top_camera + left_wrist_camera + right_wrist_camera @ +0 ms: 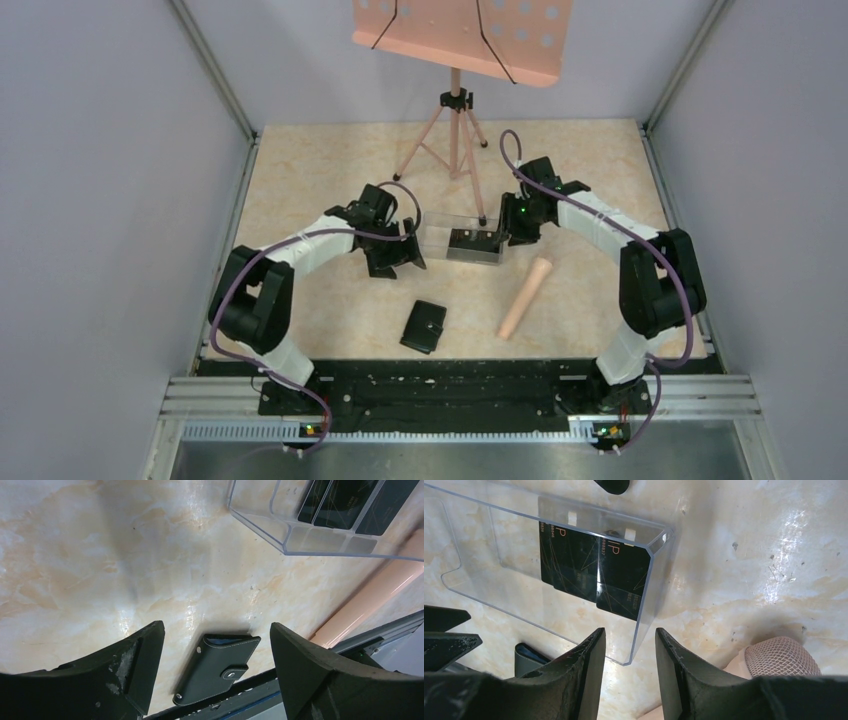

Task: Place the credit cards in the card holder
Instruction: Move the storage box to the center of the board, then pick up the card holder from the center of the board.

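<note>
Credit cards (470, 240) (345, 502) (594, 570): thin, flat black rectangles, glossy, with fine pale lines and small light print. Lie overlapped on the floor of the clear box (437, 236) (260, 525) (474, 570), toward its right end. Not in the wallet.

Clear box: rectangular, open-topped, hard transparent plastic with rounded corners and bright glare on the walls. Stands on the table between the two grippers.

Card holder (424, 326) (217, 667): small, black, matte and leather-like, with a stitched edge and rounded corners. Folded shut, snap tab across the front, a bluish-grey strip peeking out at one end. Lies flat on the table (300, 180) near the front edge, well apart from the box and nearer the arm bases.

Right gripper (505, 232) (629, 630): dark, wedge-shaped fingers with scuffed edges, parted by a narrow gap. Straddles the right end wall of the box at the corner beside the cards. Grasps nothing visible; contact with the wall cannot be told.

Left gripper (398, 256) (216, 626): released, fingers spread wide, nothing between them. Hangs just left of the box, with the wallet showing through the gap in the wrist view.

Peach roll (525, 297) (370, 600) (781, 655): smooth cylinder with a mesh-textured end, lying at a slant right of the wallet and near the box.

Table: cream, marble-patterned, shiny.

Music stand (455, 30): peach perforated plate on a thin tripod, at the far side.
</note>
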`<control>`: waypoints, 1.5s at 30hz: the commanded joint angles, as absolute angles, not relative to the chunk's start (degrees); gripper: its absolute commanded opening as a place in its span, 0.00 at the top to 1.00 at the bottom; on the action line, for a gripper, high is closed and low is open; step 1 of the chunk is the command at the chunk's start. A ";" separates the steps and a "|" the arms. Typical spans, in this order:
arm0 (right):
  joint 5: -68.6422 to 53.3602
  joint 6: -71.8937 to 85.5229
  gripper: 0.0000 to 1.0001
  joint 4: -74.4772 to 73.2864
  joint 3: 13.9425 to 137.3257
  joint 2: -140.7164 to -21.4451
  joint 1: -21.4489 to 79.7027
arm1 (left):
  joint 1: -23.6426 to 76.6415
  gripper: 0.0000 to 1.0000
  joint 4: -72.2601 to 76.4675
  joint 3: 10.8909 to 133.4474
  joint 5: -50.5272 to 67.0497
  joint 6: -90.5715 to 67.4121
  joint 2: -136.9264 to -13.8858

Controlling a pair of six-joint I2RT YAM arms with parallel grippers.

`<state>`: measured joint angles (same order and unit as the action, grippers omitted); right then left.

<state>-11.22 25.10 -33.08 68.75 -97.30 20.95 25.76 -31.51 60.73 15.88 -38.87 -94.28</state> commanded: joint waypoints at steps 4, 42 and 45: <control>-13.93 26.99 0.58 -33.12 71.55 -98.95 21.11 | 26.03 0.18 -31.59 58.91 19.76 -37.61 -90.02; -25.45 31.28 0.39 -29.48 54.56 -87.41 32.75 | 27.05 0.18 -22.08 34.10 32.46 -45.57 -79.75; -28.99 36.66 0.42 -24.30 50.98 -88.00 35.54 | 27.00 0.19 -19.92 32.06 32.80 -47.74 -79.11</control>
<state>-24.05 30.09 -31.27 54.30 -88.75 32.29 26.94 -24.38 34.98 32.34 -44.60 -80.44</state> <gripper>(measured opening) 0.594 0.817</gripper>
